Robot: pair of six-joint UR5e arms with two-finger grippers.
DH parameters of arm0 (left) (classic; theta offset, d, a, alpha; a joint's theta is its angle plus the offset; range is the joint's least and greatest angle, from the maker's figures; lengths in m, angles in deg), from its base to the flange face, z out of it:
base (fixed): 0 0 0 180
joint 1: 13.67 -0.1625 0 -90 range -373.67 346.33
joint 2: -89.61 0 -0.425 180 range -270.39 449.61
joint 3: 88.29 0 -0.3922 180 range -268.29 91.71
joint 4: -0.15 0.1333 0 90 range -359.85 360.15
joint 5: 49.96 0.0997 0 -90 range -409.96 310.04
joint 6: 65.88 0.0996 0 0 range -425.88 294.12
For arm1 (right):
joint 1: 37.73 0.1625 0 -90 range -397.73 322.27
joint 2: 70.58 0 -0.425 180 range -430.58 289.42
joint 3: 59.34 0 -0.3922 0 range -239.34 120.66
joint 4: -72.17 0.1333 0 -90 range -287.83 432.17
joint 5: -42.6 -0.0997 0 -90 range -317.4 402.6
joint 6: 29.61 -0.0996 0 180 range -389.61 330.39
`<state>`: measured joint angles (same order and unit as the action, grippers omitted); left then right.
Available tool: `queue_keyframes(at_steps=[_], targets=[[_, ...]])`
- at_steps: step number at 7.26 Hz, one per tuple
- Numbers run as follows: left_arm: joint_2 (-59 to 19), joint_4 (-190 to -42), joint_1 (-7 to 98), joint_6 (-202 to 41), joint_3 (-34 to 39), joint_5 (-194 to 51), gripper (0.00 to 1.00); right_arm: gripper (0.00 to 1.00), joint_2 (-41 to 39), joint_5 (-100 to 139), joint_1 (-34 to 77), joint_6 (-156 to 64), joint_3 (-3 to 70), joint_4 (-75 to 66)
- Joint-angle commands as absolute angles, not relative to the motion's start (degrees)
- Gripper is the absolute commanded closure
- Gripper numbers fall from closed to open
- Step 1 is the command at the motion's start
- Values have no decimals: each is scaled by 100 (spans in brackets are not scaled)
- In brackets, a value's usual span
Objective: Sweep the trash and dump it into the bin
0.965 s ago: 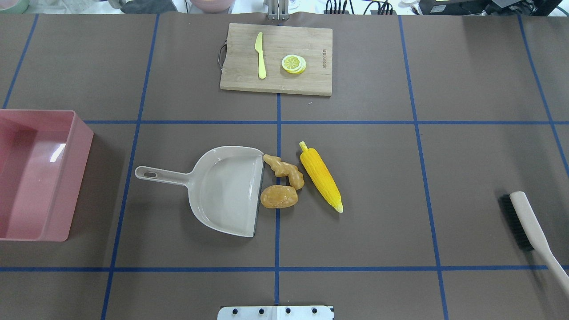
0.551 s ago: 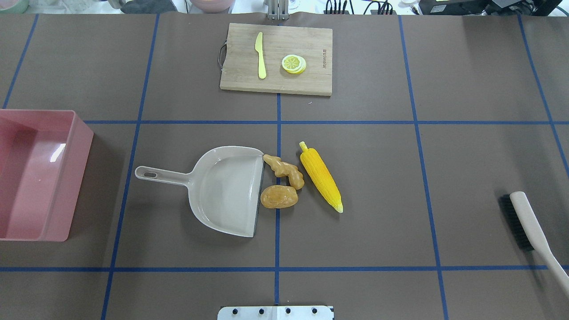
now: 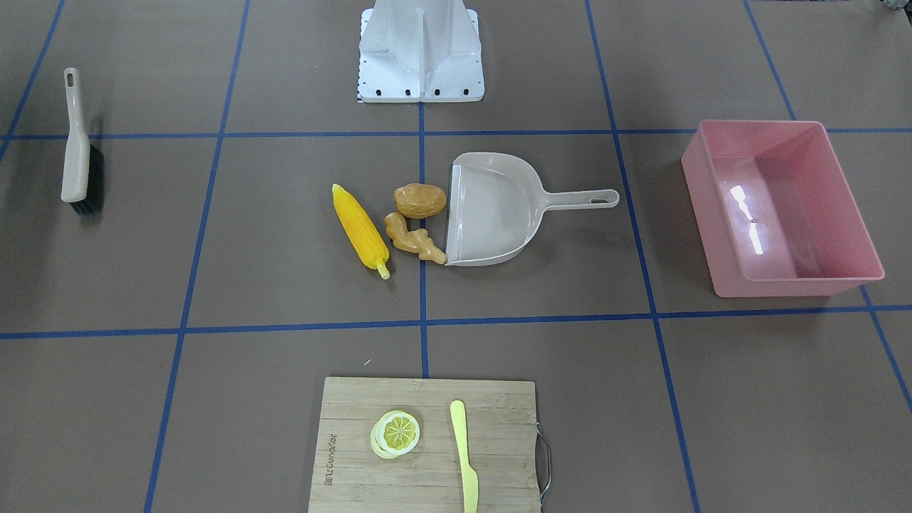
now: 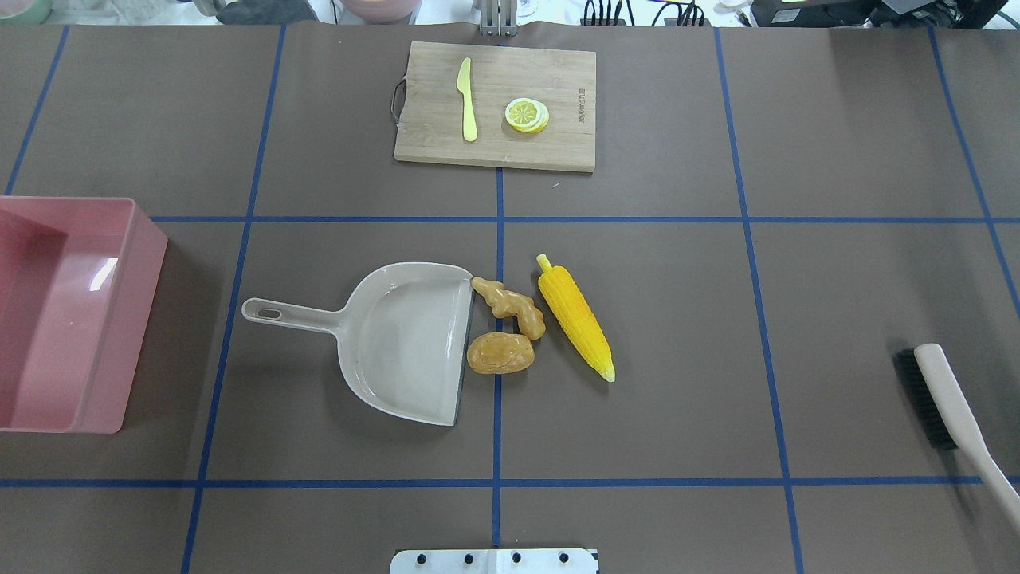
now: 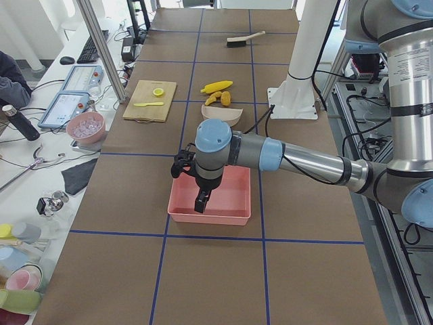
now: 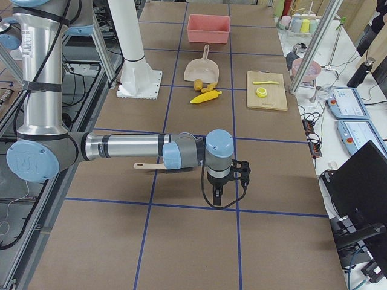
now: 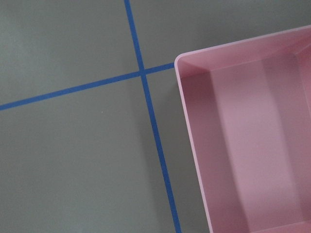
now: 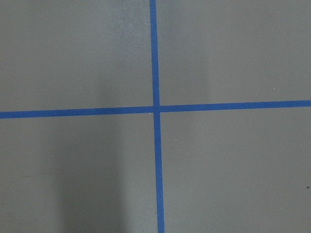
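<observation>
The yellow toy corn cob (image 4: 575, 317), brown oval potato (image 4: 500, 353) and knobbly tan ginger root (image 4: 508, 306) look light, hard and likely to roll. They are better swept than pinched, with the beige flat dustpan (image 4: 402, 343) held by its handle. I cannot tell whether the left gripper (image 5: 201, 202) or the right gripper (image 6: 219, 196) is clenched.

A robotics lab: a robot arm (image 6: 121, 147) over a tape-gridded bench (image 4: 677, 319), aluminium frame posts (image 5: 101, 47), control tablets (image 6: 346, 103) alongside.

Yellow corn cob (image 4: 575, 323), tan ginger root (image 4: 510, 307), brown potato (image 4: 500, 353) lying clustered together; pink bin (image 4: 142, 319) upright, well apart.

overhead, front cams oppose; both steep, share bin (image 4: 142, 319)
</observation>
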<state>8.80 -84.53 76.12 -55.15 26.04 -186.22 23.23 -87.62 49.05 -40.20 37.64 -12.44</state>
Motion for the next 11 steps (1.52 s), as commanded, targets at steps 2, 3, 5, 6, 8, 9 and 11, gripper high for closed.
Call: queue_keyframes(at_steps=[2,3,5,6,8,9,11], targets=[[271,-8466,6897,-5515,2624,-18769,1,0,2355,-8775,4823,-4025,3768,-1195],[-45,-8449,6564,-5524,2624,-18760,1,0,2329,-8975,4823,-3999,3804,-1116],[-599,-8466,5887,-5515,2571,-18707,1,0,2538,-9765,4823,-4530,4110,-1133],[-1002,-8501,5527,-5515,2423,-18690,1,0,2749,-9898,4719,-4761,4294,-1089],[-1575,-9094,4676,-5315,2106,-18097,1,0,3510,-9847,4237,-4711,4890,-1010],[-1516,-9630,4384,-5296,2027,-17909,1,0,3864,-9769,3886,-4806,5146,-366],[-1577,-9776,4258,-4973,2043,-17916,1,0,4470,-9157,3054,-5777,5480,918]])
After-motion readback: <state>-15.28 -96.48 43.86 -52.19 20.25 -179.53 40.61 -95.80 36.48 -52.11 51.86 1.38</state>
